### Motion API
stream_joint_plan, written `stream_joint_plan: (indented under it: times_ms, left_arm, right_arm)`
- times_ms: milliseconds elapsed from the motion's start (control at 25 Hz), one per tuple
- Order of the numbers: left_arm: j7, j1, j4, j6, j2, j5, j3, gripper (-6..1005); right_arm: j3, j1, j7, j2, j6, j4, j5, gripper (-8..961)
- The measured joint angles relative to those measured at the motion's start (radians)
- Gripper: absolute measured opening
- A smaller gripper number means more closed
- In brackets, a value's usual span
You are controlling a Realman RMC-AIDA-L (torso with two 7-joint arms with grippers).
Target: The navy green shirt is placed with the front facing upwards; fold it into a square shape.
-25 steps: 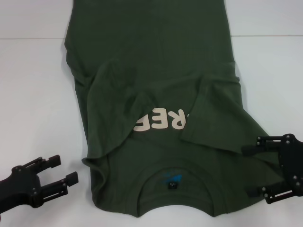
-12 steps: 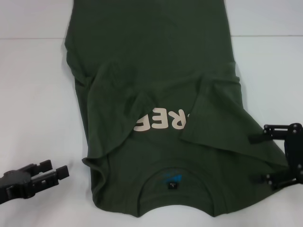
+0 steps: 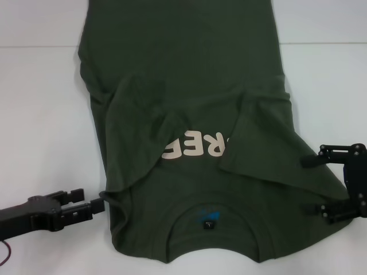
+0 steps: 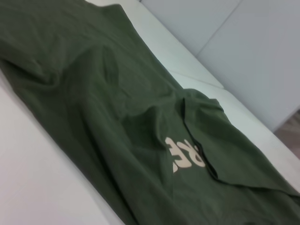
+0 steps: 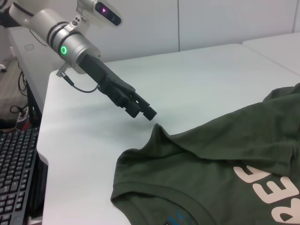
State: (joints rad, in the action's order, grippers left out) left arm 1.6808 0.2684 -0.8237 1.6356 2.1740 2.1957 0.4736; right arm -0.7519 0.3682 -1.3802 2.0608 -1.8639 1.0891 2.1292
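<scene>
**Both claws at the shirt's shoulders**

The navy green shirt (image 3: 189, 132) lies on my white counter (image 3: 40, 126), sleeves folded in, collar toward me. My left claw (image 3: 94, 205) sits open at its near-left corner. My right claw (image 3: 312, 186) spreads open over the right shoulder.

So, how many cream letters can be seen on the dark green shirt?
2 in full: R and E, plus a partly covered E, in a row on the chest of the dark olive-green cotton shirt. More may be hidden under the folded-in flaps at both ends.

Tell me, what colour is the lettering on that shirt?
Cream lettering on the dark green shirt, clearest in the head view.
</scene>
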Motion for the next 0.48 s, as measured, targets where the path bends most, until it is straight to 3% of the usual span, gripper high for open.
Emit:
stream_joint_plan:
  times_ms: [240, 480]
  left_arm:
    - [0.003, 0.02, 0.012, -0.107, 0.002, -0.004, 0.093, 721]
    - [0.024, 0.043, 0.023, -0.14, -0.002, -0.004, 0.101, 703]
  right_arm:
    - [0.001, 0.003, 0.0, 0.003, 0.002, 0.0, 0.0, 941]
    - [0.002, 0.002, -0.006, 0.004, 0.006, 0.0, 0.0, 942]
